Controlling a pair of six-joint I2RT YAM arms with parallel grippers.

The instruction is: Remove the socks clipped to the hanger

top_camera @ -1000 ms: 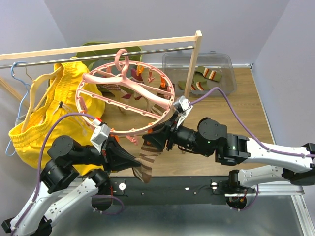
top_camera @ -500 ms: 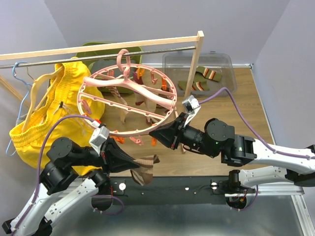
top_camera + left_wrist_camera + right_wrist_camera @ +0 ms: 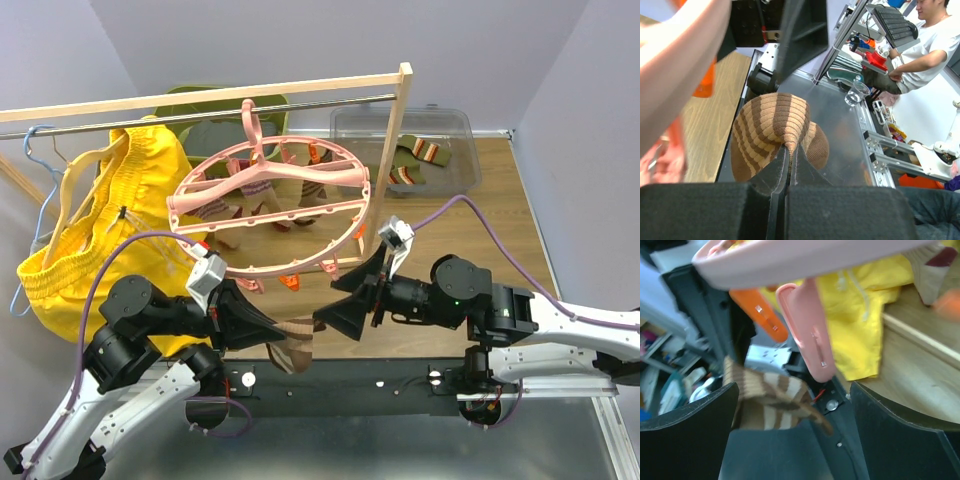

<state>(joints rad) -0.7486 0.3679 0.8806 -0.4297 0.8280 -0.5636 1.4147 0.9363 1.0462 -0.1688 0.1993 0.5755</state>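
Across the far side of the wooden table [image 3: 515, 190], a timber rail [image 3: 200, 97] carries the biggest item I can see, the yellow shorts [image 3: 110, 220], bunched at the left. Next to them the round pink hanger [image 3: 262, 176] hangs from the rail by its hook and is tilted, with its near rim just above my two grippers. Behind the rail's right post sits a clear bin [image 3: 455, 122] with olive and orange socks [image 3: 425, 155] lying inside.

Under the ring, a few socks [image 3: 215, 210] hang from their clips; I can't make out their patterns well through the spokes. Orange clips [image 3: 291, 282] dangle along the near rim.

I have the left gripper [image 3: 262, 335] clamped on a brown striped sock [image 3: 290, 342]; the left wrist view shows both fingers pinching a fold of it, the rest puffed out in front. That sock sits below the near rim, apart from the clips above it. The right gripper [image 3: 347, 297] faces it from the other side with its fingers spread wide, holding nothing, the sock showing between them in the right wrist view.
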